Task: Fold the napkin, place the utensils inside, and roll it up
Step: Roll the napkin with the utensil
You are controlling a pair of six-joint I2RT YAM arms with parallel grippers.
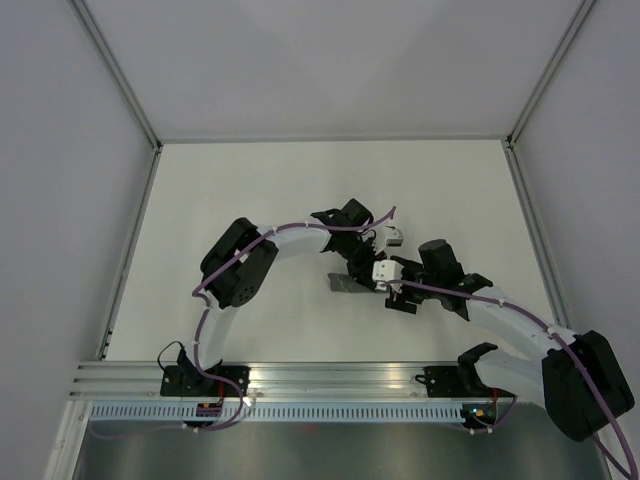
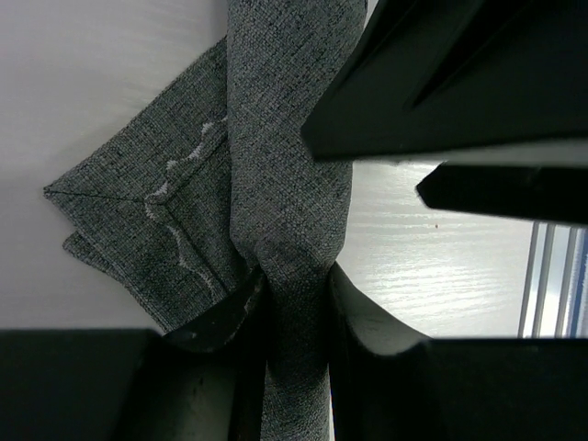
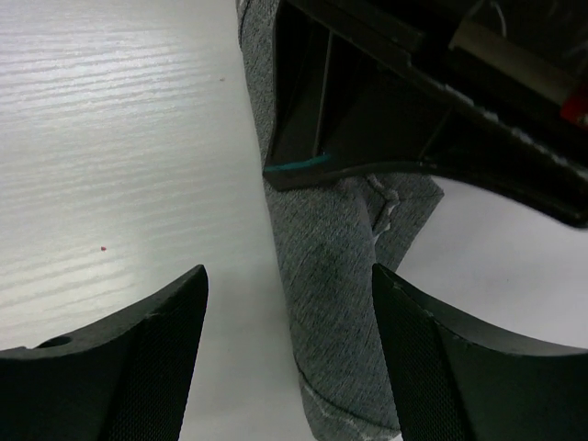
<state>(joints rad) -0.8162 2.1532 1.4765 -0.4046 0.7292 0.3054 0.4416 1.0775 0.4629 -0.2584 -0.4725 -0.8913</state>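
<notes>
The napkin (image 2: 285, 138) is a dark grey roll lying on the white table, with a loose folded corner (image 2: 138, 211) spread flat beside it. My left gripper (image 2: 294, 285) is shut on the roll, its fingers (image 2: 216, 317) pinching the cloth from both sides. My right gripper (image 3: 289, 276) is open and straddles the roll (image 3: 326, 276) near its free end, touching nothing. From above, both grippers meet over the napkin (image 1: 345, 284) at mid-table. The utensils are hidden.
The black body of the left gripper (image 3: 367, 101) sits just beyond my right fingers. The right gripper's body (image 2: 459, 83) fills the upper right of the left wrist view. A metal rail (image 1: 330, 380) runs along the near table edge.
</notes>
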